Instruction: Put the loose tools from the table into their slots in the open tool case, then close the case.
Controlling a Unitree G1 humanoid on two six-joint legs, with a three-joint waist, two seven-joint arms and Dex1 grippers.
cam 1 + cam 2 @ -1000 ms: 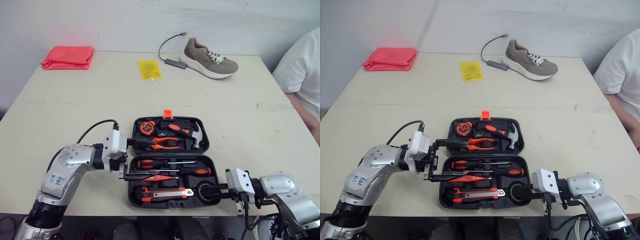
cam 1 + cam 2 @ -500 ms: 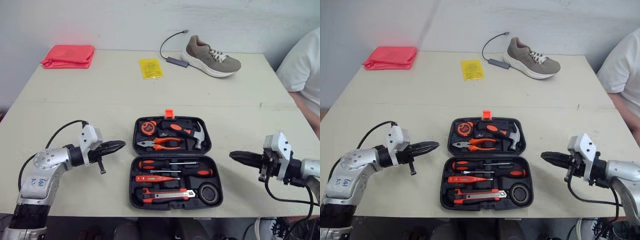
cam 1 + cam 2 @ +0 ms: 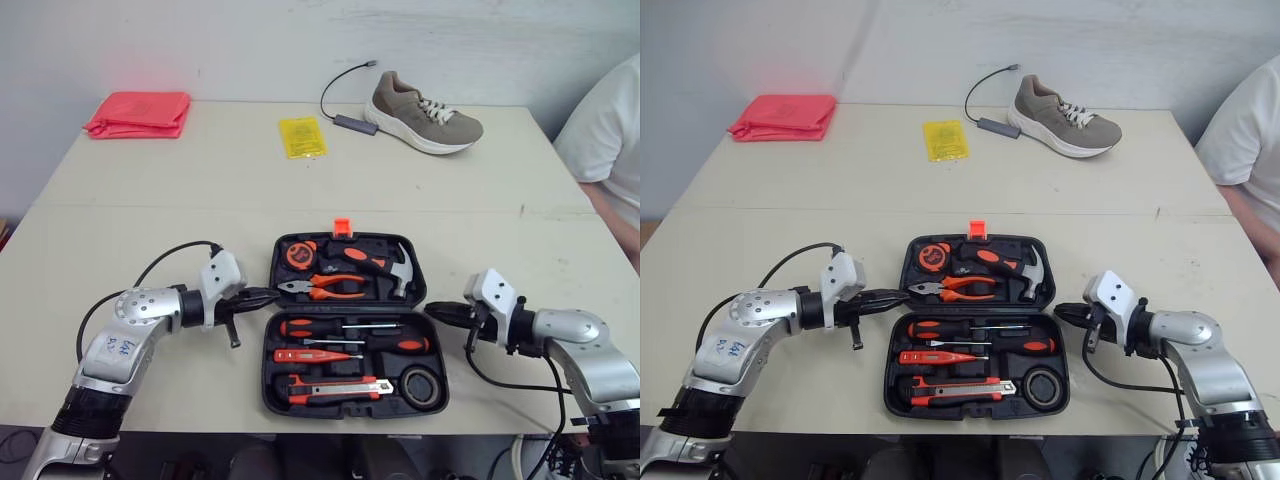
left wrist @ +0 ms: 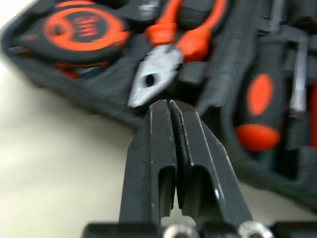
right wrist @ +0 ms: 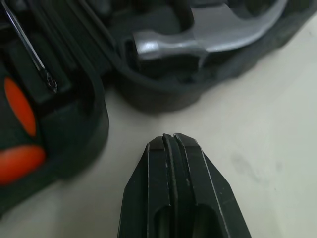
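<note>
The tool case (image 3: 350,307) lies open on the desk (image 3: 200,200), near its front edge. In the far half sit the tape measure (image 3: 296,254), the pliers (image 3: 325,289) and the hammer (image 3: 385,268); in the near half sit the screwdrivers (image 3: 300,327), the utility knife (image 3: 335,386) and the roll of tape (image 3: 418,381). The left end effector (image 3: 272,295) has its two fingers pressed together and holds nothing; its tip is just beside the case's left wall, near the nose of the pliers. The right end effector (image 3: 432,310) is likewise closed and empty, just beside the right wall.
</note>
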